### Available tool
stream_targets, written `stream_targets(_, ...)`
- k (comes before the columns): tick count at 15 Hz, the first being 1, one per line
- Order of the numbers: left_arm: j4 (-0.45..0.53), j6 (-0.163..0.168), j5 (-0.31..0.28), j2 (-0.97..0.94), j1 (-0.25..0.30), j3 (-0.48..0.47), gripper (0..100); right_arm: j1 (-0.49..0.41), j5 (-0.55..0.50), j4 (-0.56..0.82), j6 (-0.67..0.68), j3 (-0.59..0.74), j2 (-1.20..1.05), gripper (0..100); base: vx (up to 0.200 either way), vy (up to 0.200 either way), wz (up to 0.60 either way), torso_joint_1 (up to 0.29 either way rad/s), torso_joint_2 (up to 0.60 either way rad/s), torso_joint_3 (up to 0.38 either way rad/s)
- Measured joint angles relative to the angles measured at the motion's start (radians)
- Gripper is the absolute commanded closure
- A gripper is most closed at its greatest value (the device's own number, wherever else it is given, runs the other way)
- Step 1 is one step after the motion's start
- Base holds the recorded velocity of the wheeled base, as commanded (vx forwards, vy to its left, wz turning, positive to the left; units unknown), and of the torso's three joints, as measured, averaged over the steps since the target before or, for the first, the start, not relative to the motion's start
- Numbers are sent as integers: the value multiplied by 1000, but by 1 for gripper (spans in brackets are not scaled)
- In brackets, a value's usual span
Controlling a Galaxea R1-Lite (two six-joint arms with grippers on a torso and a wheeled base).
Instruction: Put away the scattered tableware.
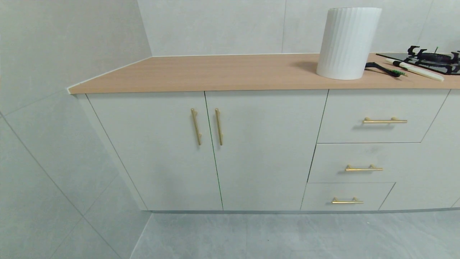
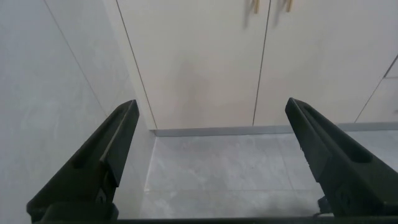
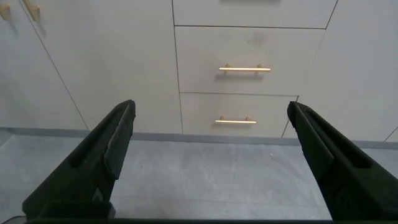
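Note:
On the wooden countertop point(image 1: 215, 72) at the far right lie a white-handled utensil point(image 1: 417, 69) and a black and green utensil point(image 1: 386, 69), beside a tall white ribbed container point(image 1: 348, 42). My left gripper point(image 2: 211, 118) is open, low above the floor, facing the double cabinet doors point(image 2: 205, 62). My right gripper point(image 3: 211, 118) is open too, low in front of the drawers point(image 3: 249, 59). Neither holds anything.
A black stove grate point(image 1: 435, 57) sits at the counter's far right edge. Below the counter are two doors with gold handles point(image 1: 207, 126) and three drawers with gold handles point(image 1: 384, 121). A tiled wall closes the left side; grey floor tiles point(image 1: 287, 233) lie in front.

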Motion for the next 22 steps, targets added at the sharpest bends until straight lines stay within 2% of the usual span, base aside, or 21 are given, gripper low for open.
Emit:
stream_targets(1, -1, -20, 0, 0, 0, 0, 0, 0, 0, 0, 0, 0, 0, 0, 0, 0, 0, 0, 0, 0)
stream_targets(2, -1, -24, 0, 0, 0, 0, 0, 0, 0, 0, 0, 0, 0, 0, 0, 0, 0, 0, 0, 0)
stream_targets(10, -1, -23, -1, 0, 0, 0, 0, 0, 3, 1, -1, 0, 0, 0, 0, 0, 0, 0, 0, 0)
stream_targets(22, 0, -23, -1, 0, 0, 0, 0, 0, 3, 1, 0, 0, 1, 0, 0, -200, 0, 1, 3, 3)
